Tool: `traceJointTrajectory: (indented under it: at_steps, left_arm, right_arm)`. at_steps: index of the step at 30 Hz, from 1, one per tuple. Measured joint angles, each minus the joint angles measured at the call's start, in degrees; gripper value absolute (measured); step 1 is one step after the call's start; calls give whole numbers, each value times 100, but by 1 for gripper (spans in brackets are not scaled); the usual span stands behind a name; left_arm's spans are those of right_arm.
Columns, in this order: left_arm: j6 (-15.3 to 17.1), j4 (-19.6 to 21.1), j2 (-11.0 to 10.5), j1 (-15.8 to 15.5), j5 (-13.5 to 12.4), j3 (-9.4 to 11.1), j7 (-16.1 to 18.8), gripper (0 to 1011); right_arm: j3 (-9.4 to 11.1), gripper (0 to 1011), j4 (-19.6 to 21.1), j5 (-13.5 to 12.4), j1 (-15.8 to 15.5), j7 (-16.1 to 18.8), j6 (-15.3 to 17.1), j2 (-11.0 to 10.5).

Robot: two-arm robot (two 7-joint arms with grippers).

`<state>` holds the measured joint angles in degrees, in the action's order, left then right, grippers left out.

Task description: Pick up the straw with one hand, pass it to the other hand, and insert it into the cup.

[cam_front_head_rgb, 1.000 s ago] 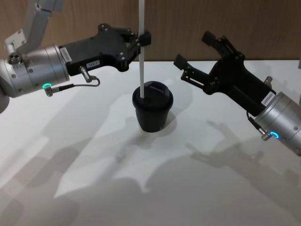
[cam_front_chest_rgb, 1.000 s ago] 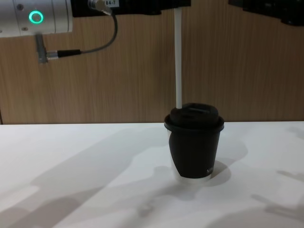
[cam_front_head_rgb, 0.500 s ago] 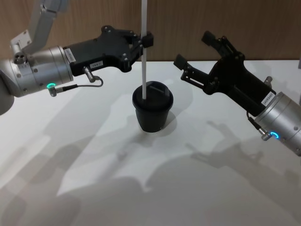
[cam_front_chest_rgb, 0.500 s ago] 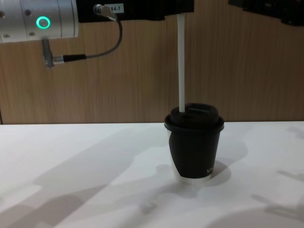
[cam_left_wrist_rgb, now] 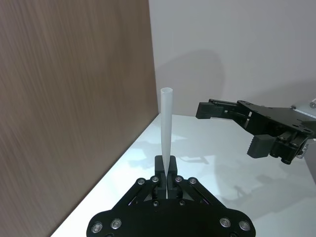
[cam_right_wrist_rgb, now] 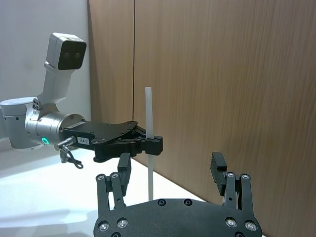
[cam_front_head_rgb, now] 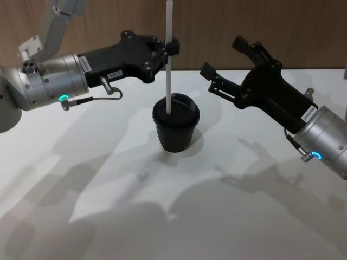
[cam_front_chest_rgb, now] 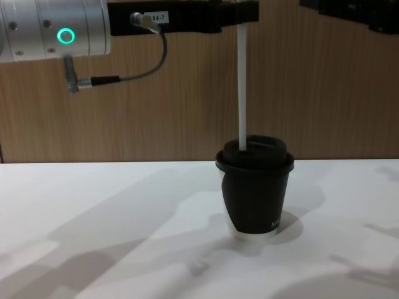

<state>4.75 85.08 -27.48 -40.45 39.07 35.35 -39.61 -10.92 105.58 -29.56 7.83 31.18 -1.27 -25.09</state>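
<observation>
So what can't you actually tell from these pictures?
- Whether the straw has gone into the cup: in the head and chest views its lower end meets the black lid, and any hole is too dark to see.
- The straw's top: cut off by the head view's upper edge.
- The right tool in the chest view: cropped at the top edge.

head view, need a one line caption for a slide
Left gripper holds the straw upright with its tip at the cup lid, while the open right gripper waits beside.
</observation>
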Motion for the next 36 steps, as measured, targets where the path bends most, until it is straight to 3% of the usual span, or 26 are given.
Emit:
traceJointTrajectory:
  at_steps: [23, 29, 36]
  left_arm:
    - [-6, -152, 60, -66, -18, 71, -90, 16]
    - [-3, -159, 60, -67, -26, 76, -86, 151]
    - [0, -164, 60, -67, -31, 81, -82, 380]
  right_arm:
    - [0, 1001, 0, 0, 0, 0, 0, 0]
    - [0, 1001, 0, 0, 0, 0, 0, 0]
    - [0, 1001, 0, 0, 0, 0, 0, 0]
